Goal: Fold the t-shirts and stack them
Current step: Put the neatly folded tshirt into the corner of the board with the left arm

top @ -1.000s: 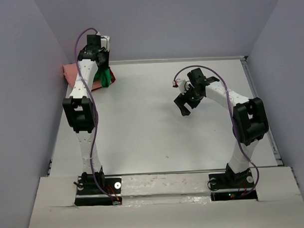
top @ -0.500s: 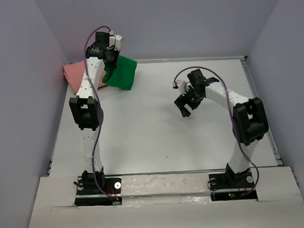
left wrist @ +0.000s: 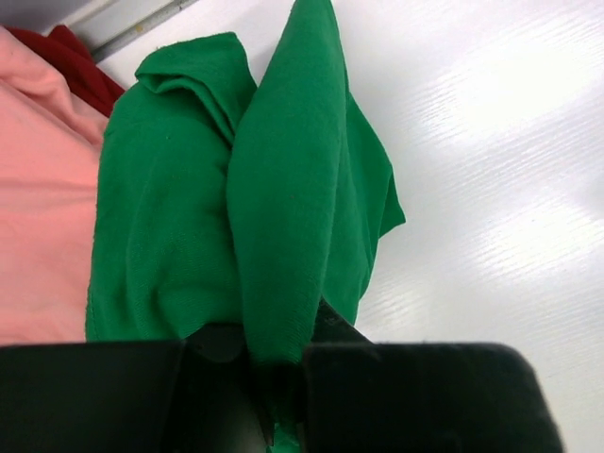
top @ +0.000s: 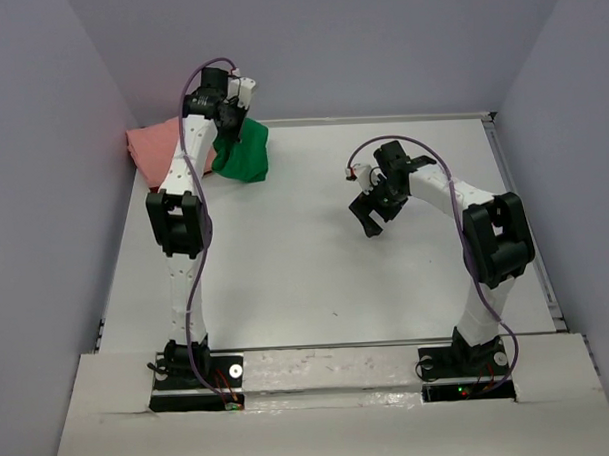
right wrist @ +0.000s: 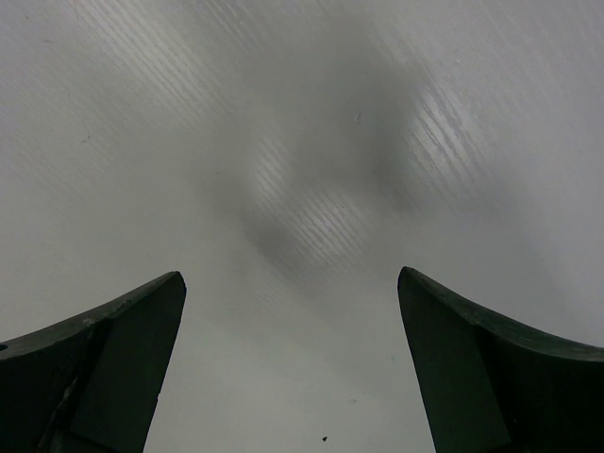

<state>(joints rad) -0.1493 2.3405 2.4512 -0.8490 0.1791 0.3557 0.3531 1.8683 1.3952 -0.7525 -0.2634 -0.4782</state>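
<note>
Green t-shirt (top: 247, 155), bunched, clenched in left gripper (left wrist: 274, 363) beside pink t-shirt (top: 154, 148); right gripper (right wrist: 291, 276) released, idle; step apparently fetching; next likely spreading it flat.

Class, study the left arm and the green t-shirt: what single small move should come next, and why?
Probably swing the left claw toward the middle of the table and lower the green t-shirt there. The claw is shut on it, bunched up beside the pink t-shirt; the right claw hovers open over the table, placed to help spread it.
</note>
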